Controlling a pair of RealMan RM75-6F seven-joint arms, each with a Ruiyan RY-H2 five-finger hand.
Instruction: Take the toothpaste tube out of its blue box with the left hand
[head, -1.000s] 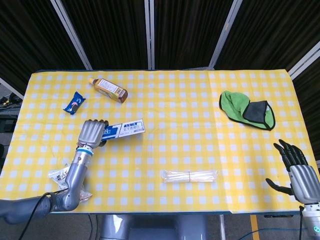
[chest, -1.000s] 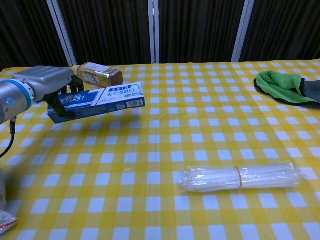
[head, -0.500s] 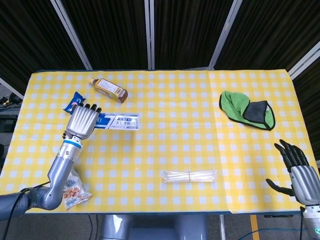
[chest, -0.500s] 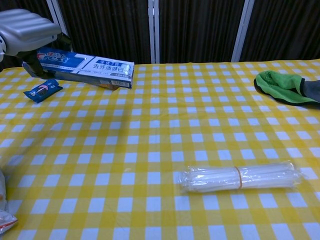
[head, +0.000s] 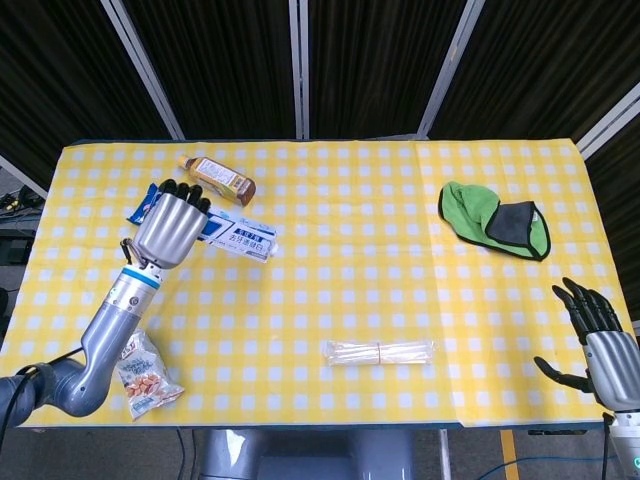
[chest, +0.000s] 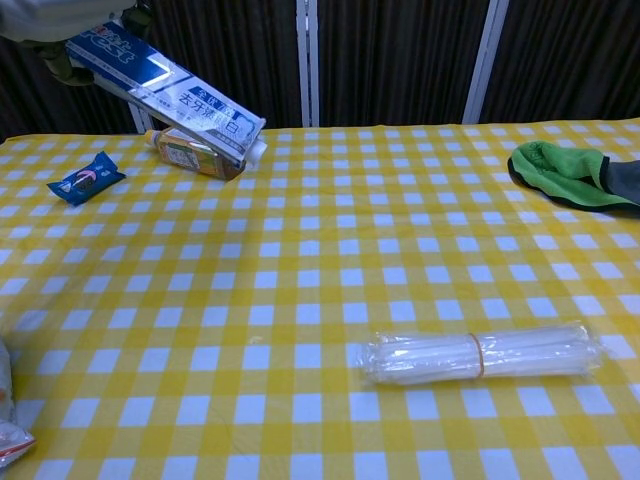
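My left hand (head: 172, 226) grips the blue toothpaste box (head: 238, 238) by its left end and holds it well above the table. In the chest view the box (chest: 165, 88) slopes down to the right, and the left hand (chest: 55, 18) is cut off at the top left corner. A pale tip of the toothpaste tube (chest: 255, 150) pokes out of the box's lower end. At the near right edge of the table, my right hand (head: 603, 347) hangs with fingers spread and holds nothing.
A tea bottle (head: 218, 178) lies behind the box, with a small blue packet (chest: 85, 178) to its left. A green and black cloth (head: 482, 215) sits far right. A clear wrapped bundle (chest: 480, 352) lies near the front, a snack bag (head: 145, 372) at front left.
The left hand has lifted the box higher and toward the back left, and tipped it from level to sloping down to the right. The right hand has barely moved.
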